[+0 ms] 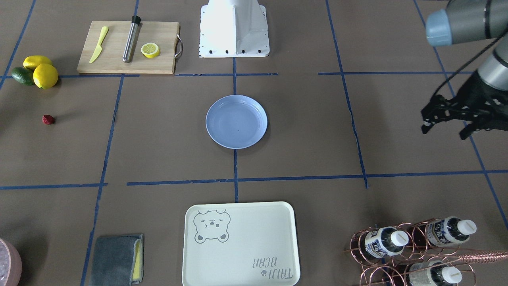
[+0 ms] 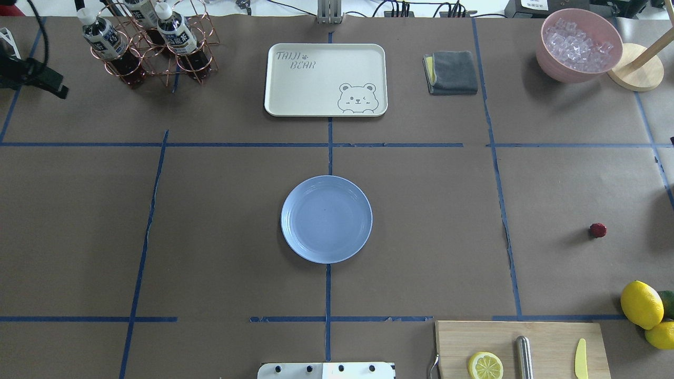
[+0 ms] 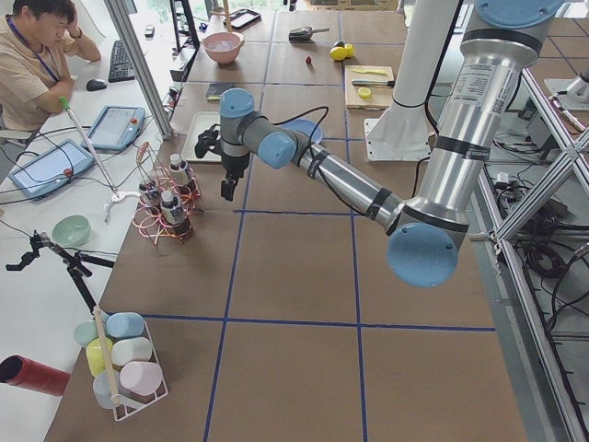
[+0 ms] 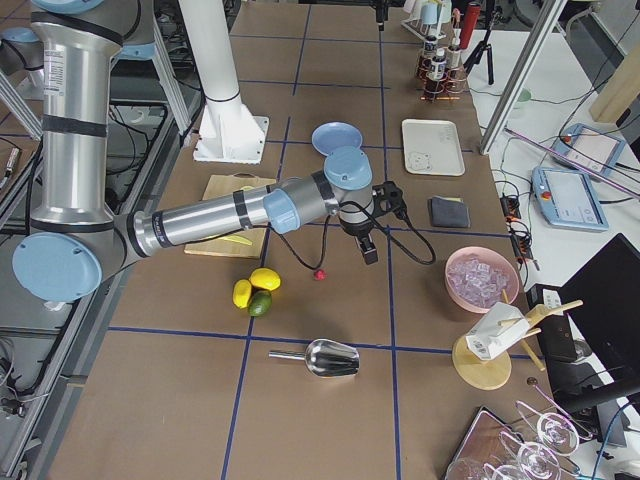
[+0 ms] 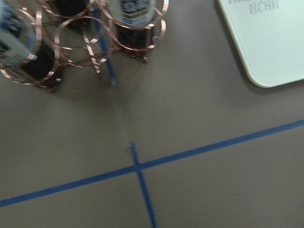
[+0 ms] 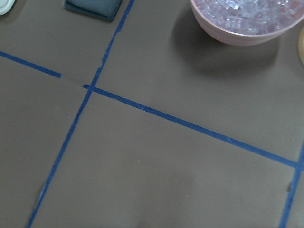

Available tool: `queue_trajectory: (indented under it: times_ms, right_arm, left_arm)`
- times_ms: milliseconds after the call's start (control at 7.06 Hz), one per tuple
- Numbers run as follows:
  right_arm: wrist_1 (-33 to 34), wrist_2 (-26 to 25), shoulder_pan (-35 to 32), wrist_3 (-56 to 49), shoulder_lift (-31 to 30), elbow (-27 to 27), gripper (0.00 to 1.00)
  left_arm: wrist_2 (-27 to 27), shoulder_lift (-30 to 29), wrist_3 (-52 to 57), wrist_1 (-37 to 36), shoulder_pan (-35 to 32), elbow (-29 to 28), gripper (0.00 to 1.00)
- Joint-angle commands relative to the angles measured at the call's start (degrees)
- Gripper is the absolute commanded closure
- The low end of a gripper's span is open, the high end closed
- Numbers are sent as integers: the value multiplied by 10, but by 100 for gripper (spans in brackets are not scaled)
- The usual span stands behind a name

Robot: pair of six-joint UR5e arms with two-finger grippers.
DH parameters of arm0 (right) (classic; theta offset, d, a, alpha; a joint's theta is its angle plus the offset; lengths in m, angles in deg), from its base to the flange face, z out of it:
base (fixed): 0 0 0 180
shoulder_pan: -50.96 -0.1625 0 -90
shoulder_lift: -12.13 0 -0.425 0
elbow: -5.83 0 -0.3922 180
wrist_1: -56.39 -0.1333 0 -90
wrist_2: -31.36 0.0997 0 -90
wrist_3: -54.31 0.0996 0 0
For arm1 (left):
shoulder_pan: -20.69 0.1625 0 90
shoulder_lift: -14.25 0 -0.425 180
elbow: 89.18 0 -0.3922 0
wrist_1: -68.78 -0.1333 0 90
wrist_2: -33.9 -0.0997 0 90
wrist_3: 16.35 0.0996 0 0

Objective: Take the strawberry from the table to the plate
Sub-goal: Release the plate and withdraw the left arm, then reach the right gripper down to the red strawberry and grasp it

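Note:
The strawberry is a tiny dark-red berry lying alone on the brown table, far out on the robot's right side. At the table's centre sits the light-blue plate, with nothing on it. My left gripper hovers open and holds nothing at the far left end, near the bottle rack. My right gripper shows only in the exterior right view, hanging above the table a short way from the strawberry; it is open.
Two lemons and an avocado lie near the strawberry. The cutting board carries a lemon half, a knife and a metal rod. The cream bear tray, grey cloth, copper bottle rack and ice bowl line the far side.

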Motion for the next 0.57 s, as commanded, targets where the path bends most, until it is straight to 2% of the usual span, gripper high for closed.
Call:
queue_trajectory:
  times_ms: [0, 142, 283, 425]
  right_arm:
    - [-108, -18, 97, 187, 8, 8, 0]
    - [-115, -74, 149, 244, 5, 25, 0]
    - [-117, -138, 206, 298, -2, 38, 0]
    - [-139, -179, 249, 318, -25, 38, 0]
  left_arm:
    - [26, 54, 223, -25, -105, -58, 0]
    - [29, 95, 269, -20, -144, -80, 0]
    - [53, 108, 270, -26, -172, -78, 0]
    - [59, 114, 270, -23, -170, -81, 0]
